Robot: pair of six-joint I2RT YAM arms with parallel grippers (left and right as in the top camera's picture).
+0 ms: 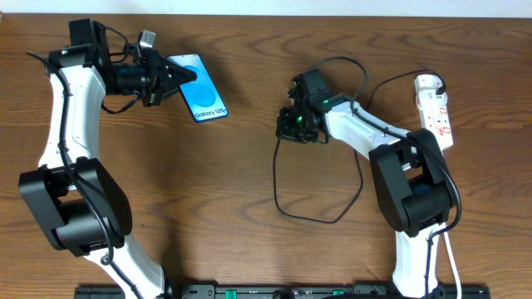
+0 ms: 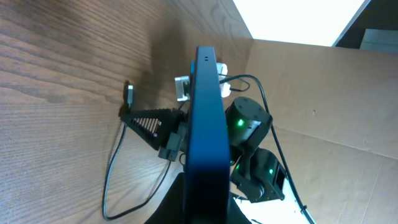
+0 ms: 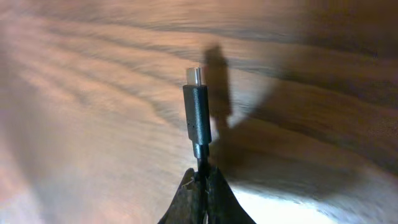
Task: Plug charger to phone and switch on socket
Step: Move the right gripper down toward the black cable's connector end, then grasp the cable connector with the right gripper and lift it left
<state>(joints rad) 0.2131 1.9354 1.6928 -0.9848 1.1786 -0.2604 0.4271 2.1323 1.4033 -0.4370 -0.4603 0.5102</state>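
Note:
The phone (image 1: pixel 199 87), blue screen reading "Galaxy S25+", is at the upper left, tilted and held by my left gripper (image 1: pixel 172 77). In the left wrist view the phone (image 2: pixel 205 124) is seen edge-on between the shut fingers. My right gripper (image 1: pixel 288 126) is at mid-table, shut on the black charger cable (image 1: pixel 278 178) just behind its plug. In the right wrist view the plug tip (image 3: pixel 196 102) sticks up from the shut fingers (image 3: pixel 202 177), above the wood. The cable loops across the table toward the white socket strip (image 1: pixel 435 108) at the right.
The cable's loop (image 1: pixel 332 218) lies on the brown table in front of my right arm. The right arm's base (image 1: pixel 416 191) stands at the table's near edge, well below the socket. A cardboard wall (image 2: pixel 323 99) shows behind the table in the left wrist view.

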